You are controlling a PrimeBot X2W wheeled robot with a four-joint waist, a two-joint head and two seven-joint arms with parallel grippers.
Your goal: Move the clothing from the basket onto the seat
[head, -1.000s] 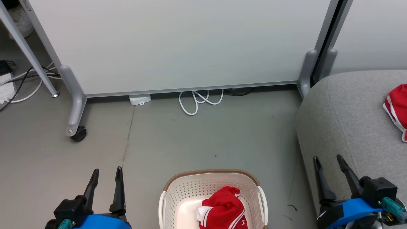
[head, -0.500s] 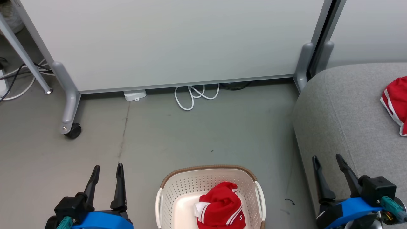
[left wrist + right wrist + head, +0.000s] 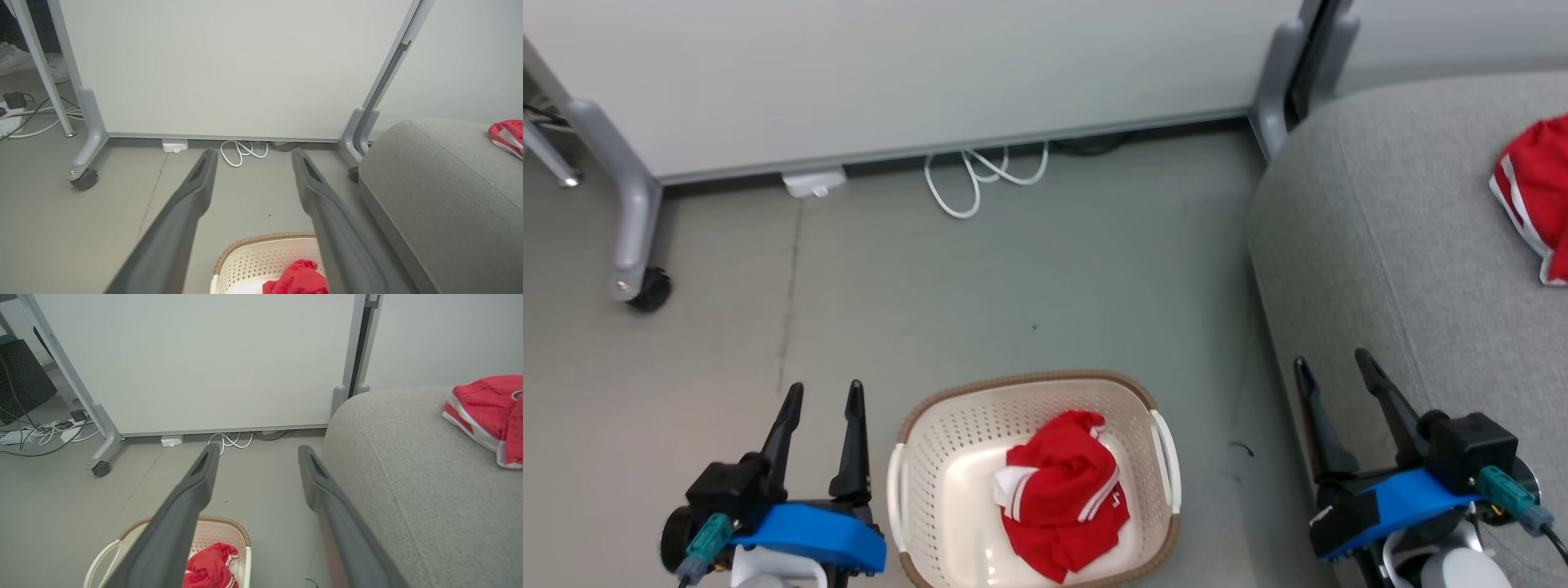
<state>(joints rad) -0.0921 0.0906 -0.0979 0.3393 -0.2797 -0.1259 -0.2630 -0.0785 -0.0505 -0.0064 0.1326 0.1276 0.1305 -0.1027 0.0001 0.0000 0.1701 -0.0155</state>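
A crumpled red garment with white stripes [image 3: 1062, 494] lies in the cream perforated basket [image 3: 931, 457] on the floor at bottom centre. Another red piece of clothing [image 3: 1531, 192] rests on the grey seat [image 3: 1388, 229] at the right. My left gripper [image 3: 823, 392] hovers open just left of the basket, empty. My right gripper [image 3: 1333, 366] stands open and empty over the seat's front left edge. The wrist views show the basket [image 3: 261, 255] [image 3: 222, 537], the garment inside it [image 3: 300, 279] [image 3: 210, 569], the seat [image 3: 441, 196] [image 3: 408, 465] and the red clothing lying on it [image 3: 506, 134] [image 3: 486, 408].
A white partition on grey wheeled legs [image 3: 633, 220] stands behind the basket. A coiled white cable [image 3: 972, 175] and a small white box [image 3: 813, 184] lie at its foot. Bare grey floor [image 3: 1013, 286] stretches between the partition and the basket.
The head camera has tilted down, so the whole picture shifted up and the whole basket now shows. Both grippers stay open and empty.
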